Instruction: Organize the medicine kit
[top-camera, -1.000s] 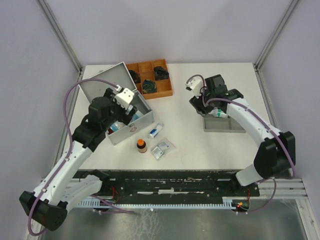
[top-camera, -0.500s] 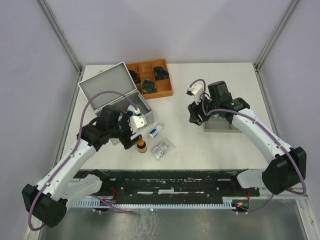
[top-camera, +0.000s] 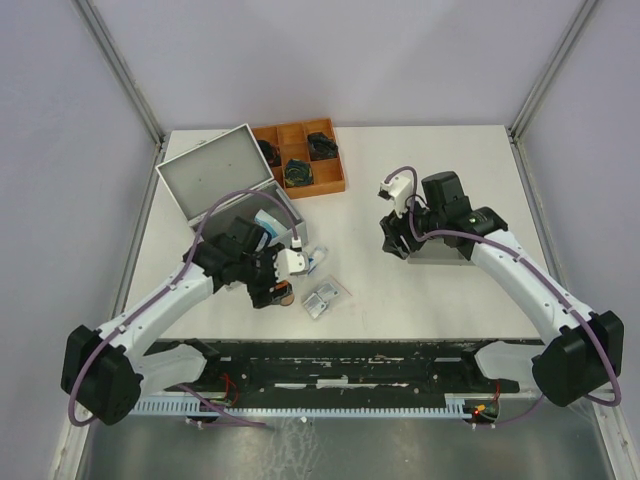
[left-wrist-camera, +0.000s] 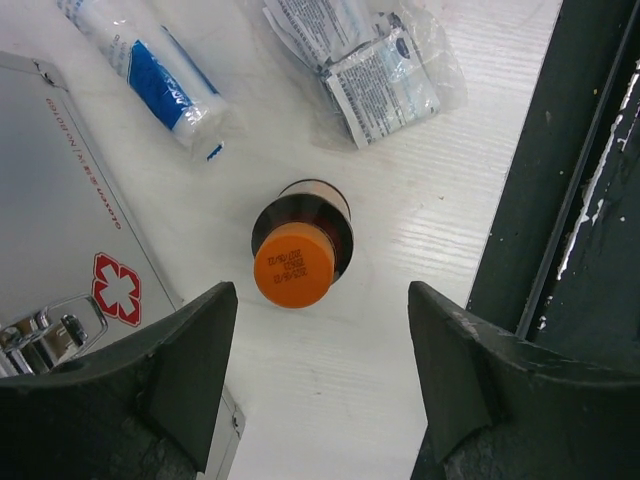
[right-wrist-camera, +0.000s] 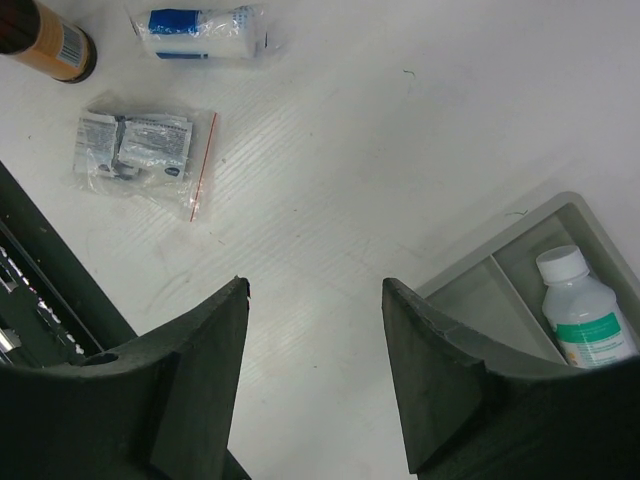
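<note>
Left gripper (left-wrist-camera: 316, 300) spread over orange-capped brown bottle (left-wrist-camera: 300, 255), beside silver-grey aluminium medicine kit (left-wrist-camera: 55, 240), right gripper (right-wrist-camera: 315, 288) spread, empty, over white table (right-wrist-camera: 340, 150)

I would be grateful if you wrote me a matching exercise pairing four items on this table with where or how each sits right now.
Things:
1. orange-capped bottle
2. green-label bottle
3. gauze roll
4. medicine kit

States:
A. lid raised open
B. inside the grey tray
C. upright on the table, framed by the open left pincer
D. lying on its side in blue-and-white wrap

Pairs: 1-C, 2-B, 3-D, 4-A.
</note>
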